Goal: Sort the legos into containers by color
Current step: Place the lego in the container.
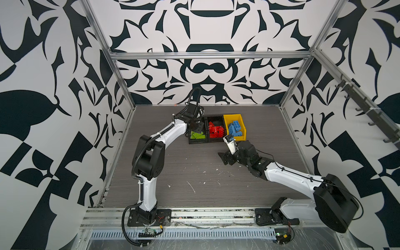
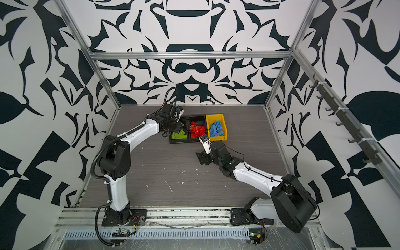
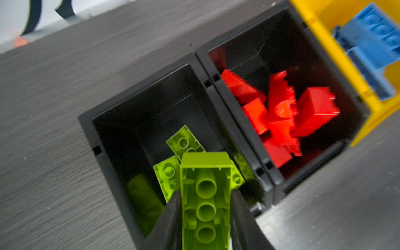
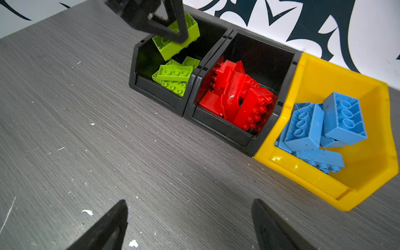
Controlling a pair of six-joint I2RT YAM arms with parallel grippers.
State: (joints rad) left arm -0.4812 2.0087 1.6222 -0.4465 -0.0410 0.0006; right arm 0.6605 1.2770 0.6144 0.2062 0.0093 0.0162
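Lime brick (image 3: 205, 190) above seemingly half-full bin (image 3: 138, 90)

place: robot lab test cell | signs: aluminium frame (image 1: 208, 55), black-and-white patterned panels (image 1: 207, 28), robot arms (image 1: 149, 190) bolted to rail (image 1: 207, 217)

Legos (image 4: 303, 127) are glossy plastic, table (image 4: 86, 134) matt woodgrain.

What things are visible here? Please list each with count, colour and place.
held studded plastic brick: one, lime green, over the outer black plastic bin
lime green plastic bricks: several, inside that bin
red plastic bricks: several, inside the middle black plastic bin
blue plastic bricks: several, inside the yellow plastic bin
wood-grain table: one, grey, under the bins
left hand: one, black, shut on the held brick
right hand: one, black, open, over the table
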